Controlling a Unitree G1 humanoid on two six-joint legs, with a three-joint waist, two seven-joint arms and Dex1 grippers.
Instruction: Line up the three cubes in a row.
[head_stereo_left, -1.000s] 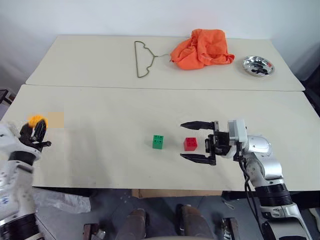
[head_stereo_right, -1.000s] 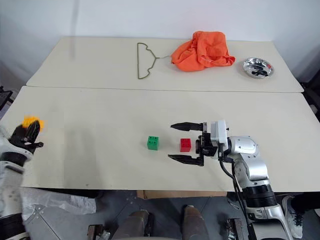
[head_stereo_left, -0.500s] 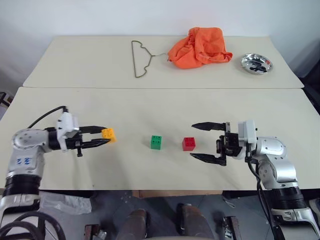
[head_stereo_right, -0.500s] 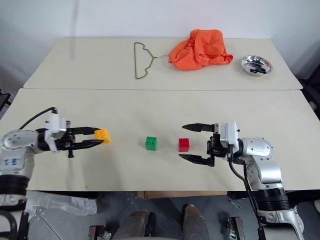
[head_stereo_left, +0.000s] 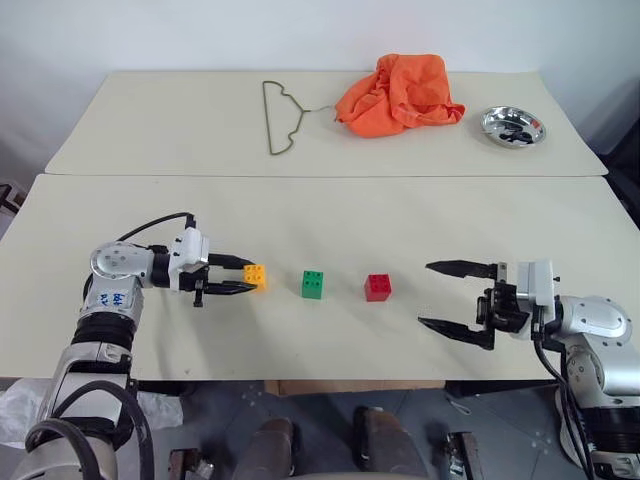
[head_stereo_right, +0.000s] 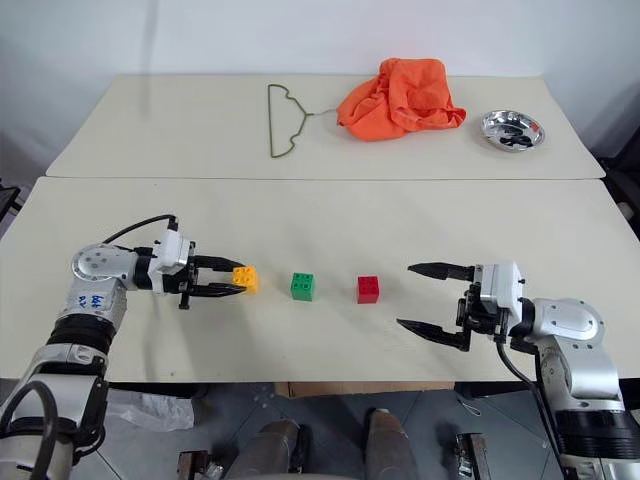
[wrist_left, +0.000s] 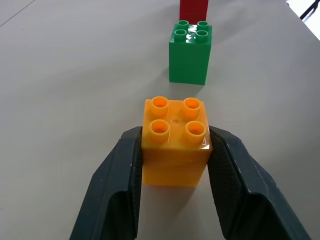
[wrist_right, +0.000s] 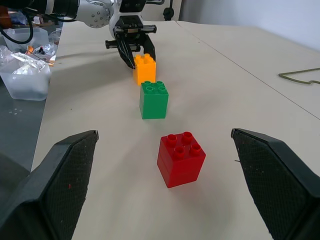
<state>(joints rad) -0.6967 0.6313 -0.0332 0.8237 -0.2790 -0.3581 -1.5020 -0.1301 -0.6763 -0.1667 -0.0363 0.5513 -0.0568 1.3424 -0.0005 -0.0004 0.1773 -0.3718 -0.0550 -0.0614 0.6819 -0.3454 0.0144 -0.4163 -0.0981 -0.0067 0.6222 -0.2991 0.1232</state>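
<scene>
Three studded cubes stand in a line on the near table. The orange-yellow cube (head_stereo_left: 255, 275) is at the left, the green cube (head_stereo_left: 313, 284) in the middle and the red cube (head_stereo_left: 378, 287) at the right. My left gripper (head_stereo_left: 247, 278) is shut on the orange-yellow cube (wrist_left: 175, 141), one finger on each side, pointing toward the green cube (wrist_left: 190, 50). My right gripper (head_stereo_left: 441, 296) stands wide open to the right of the red cube (wrist_right: 181, 158), apart from it, with nothing between its fingers.
On the far table lie a wire hanger (head_stereo_left: 281, 115), an orange cloth (head_stereo_left: 402, 94) and a metal dish (head_stereo_left: 512, 127). A seam (head_stereo_left: 320, 176) runs between the two tables. A clear plastic tub (wrist_right: 27, 77) sits below the table's near edge, toward the left.
My left gripper has carried the orange-yellow cube rightward to just left of the green cube. My right gripper has drawn back to the right, away from the red cube, still open.
</scene>
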